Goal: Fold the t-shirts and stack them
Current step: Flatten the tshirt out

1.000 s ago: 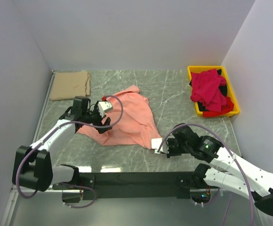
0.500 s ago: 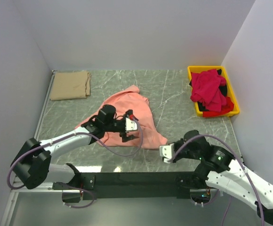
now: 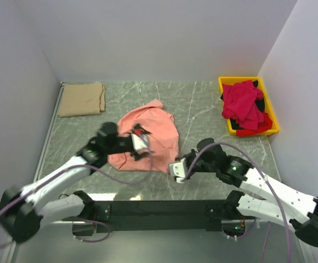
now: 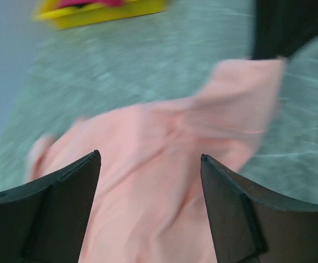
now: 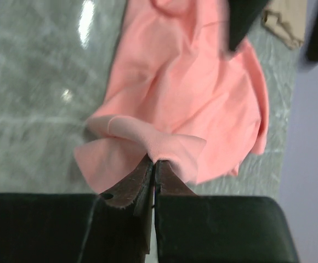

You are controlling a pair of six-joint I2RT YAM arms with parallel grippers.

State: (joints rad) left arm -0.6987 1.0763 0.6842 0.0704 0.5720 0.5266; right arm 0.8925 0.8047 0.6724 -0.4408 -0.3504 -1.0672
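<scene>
Item: salmon-pink t-shirt (image 3: pixel 156 131), crumpled at the middle of the table (image 3: pixel 203 109); my right pincer (image 5: pixel 153 164) is pinching a fold at its near right edge, and my left pincer (image 4: pixel 151 164) hangs spread over its left part. Tan t-shirt (image 3: pixel 82 99), folded, far left corner; crimson t-shirts (image 3: pixel 244 104) heaped in yellow bin (image 3: pixel 225 82), far right.

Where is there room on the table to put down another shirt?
The widest bare table patch lies between the pink t-shirt and the yellow bin. Another strip runs along the back wall, from the tan t-shirt to the bin. The front middle is crowded: left end effector and right end effector both at the pink t-shirt.
</scene>
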